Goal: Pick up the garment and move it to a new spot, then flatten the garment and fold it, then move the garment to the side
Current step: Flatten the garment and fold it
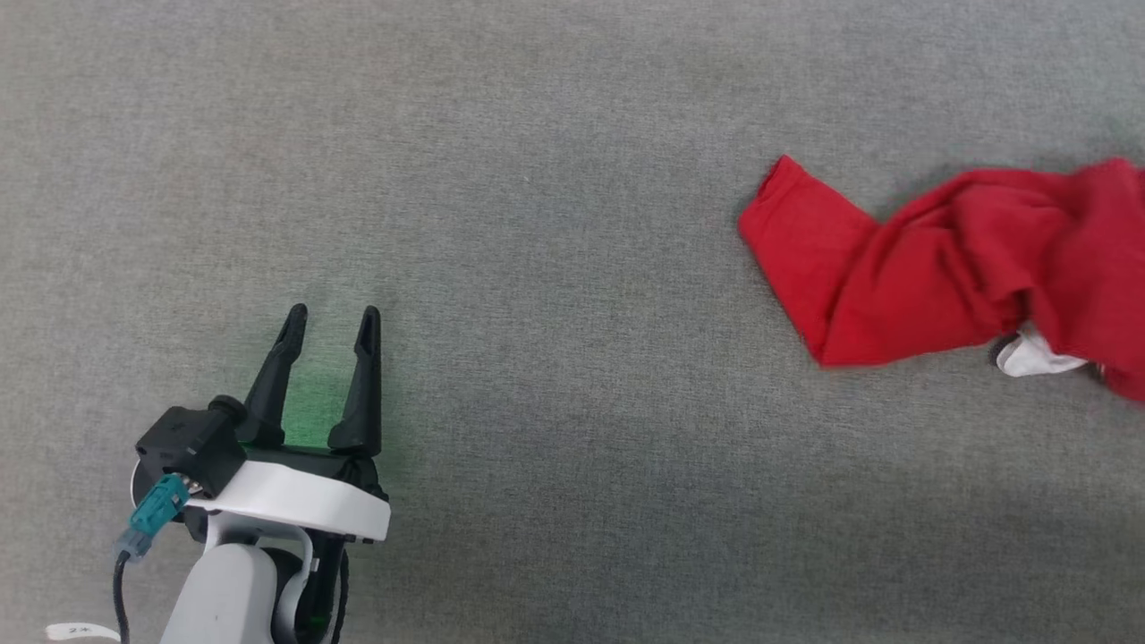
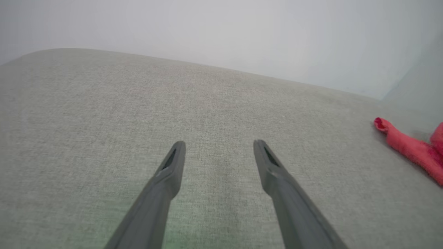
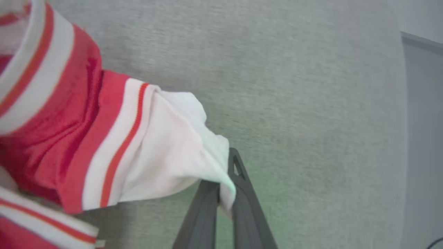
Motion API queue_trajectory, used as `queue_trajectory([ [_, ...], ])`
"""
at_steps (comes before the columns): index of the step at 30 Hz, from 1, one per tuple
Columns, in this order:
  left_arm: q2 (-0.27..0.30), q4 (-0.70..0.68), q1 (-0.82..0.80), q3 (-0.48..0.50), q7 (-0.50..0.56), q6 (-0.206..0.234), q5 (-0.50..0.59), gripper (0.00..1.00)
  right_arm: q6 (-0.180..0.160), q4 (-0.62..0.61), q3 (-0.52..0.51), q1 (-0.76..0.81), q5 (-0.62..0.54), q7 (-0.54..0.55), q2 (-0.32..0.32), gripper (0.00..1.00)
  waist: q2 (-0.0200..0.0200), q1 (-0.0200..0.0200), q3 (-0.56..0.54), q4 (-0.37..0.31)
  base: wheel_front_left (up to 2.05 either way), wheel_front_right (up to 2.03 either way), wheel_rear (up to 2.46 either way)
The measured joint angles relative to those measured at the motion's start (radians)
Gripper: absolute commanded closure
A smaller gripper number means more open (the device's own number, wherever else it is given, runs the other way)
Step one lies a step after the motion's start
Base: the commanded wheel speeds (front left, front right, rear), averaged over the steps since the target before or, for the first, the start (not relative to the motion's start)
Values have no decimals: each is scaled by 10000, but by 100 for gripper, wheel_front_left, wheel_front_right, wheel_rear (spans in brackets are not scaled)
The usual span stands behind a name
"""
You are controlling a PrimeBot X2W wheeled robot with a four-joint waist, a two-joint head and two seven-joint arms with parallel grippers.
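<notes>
The garment (image 1: 948, 268) is bright red cloth with a white patch, lying crumpled at the right edge of the grey fabric surface; one end of it pokes in at the right of the left wrist view (image 2: 412, 148). In the right wrist view its white lining and red-and-white striped trim (image 3: 114, 145) spread to the left, and my right gripper (image 3: 226, 186) is shut on a corner of the white lining. My left gripper (image 1: 331, 326) hovers open and empty at the lower left, far from the garment, its fingers (image 2: 173, 166) spread over bare fabric.
A grey woven surface (image 1: 537, 224) stretches across the whole head view. Its far edge meets a pale wall (image 2: 221, 34) in the left wrist view. A grey panel edge (image 3: 422, 103) stands at the right of the right wrist view.
</notes>
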Motion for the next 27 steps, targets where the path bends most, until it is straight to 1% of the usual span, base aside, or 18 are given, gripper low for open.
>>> queue_trajectory([
  [4, 63, 13, -56, -69, -2, 0, -17, 0, -8, 531, -752, 290, -508, -474, -4, 100, 0, 0, 75, -65, 0, 0, 0],
  [8, 119, 59, -134, -113, -2, 0, -33, 0, -8, 694, -1089, 377, -905, -729, 357, 100, 0, 0, 110, -84, 0, 0, 0],
  [9, 119, 59, -134, -113, -2, 0, -33, 0, -8, 694, -1089, 377, -905, -729, 357, 100, 0, 0, 110, -84, 0, 0, 0],
  [10, 161, 79, -151, -144, 0, 0, -33, 0, -8, 708, -1208, 370, -1064, -842, 571, 100, 0, 0, 104, -90, 0, 0, 0],
  [11, 188, 73, -165, -178, -2, 0, -33, 0, -8, 694, -1260, 360, -1104, -951, 704, 87, 0, 0, 91, -93, 0, 0, 0],
  [12, 188, 73, -165, -178, -2, 0, -33, 0, -8, 694, -1260, 360, -1104, -951, 704, 56, 0, 0, 91, -93, 0, 0, 0],
  [13, 242, 61, -174, -257, -2, 0, -35, 0, -8, 683, -1313, 353, -1210, -1139, 828, 0, 0, 0, 67, -94, 0, 0, 0],
  [16, 489, -29, -331, -581, 0, 0, -61, 0, -8, 665, -1624, 318, -1595, -1908, 1074, 0, 0, 0, -45, -101, 0, 0, 0],
  [20, 1129, -405, -684, -1218, -2, 0, -75, 0, -8, 518, -2008, 456, -1965, -2993, 1528, 0, 0, 0, -283, -187, 0, 0, 0],
  [24, 2186, -815, -1270, -2282, -2, 0, -146, 0, -8, 115, -2560, 724, -2286, -4176, 2155, 0, 0, 0, -544, -448, 0, 0, 0],
  [27, 3106, -1170, -2006, -3557, 4, -2, -431, 0, -10, -337, -2915, 990, -2266, -5010, 2813, 0, 0, 0, -731, -739, 0, 0, 0],
])
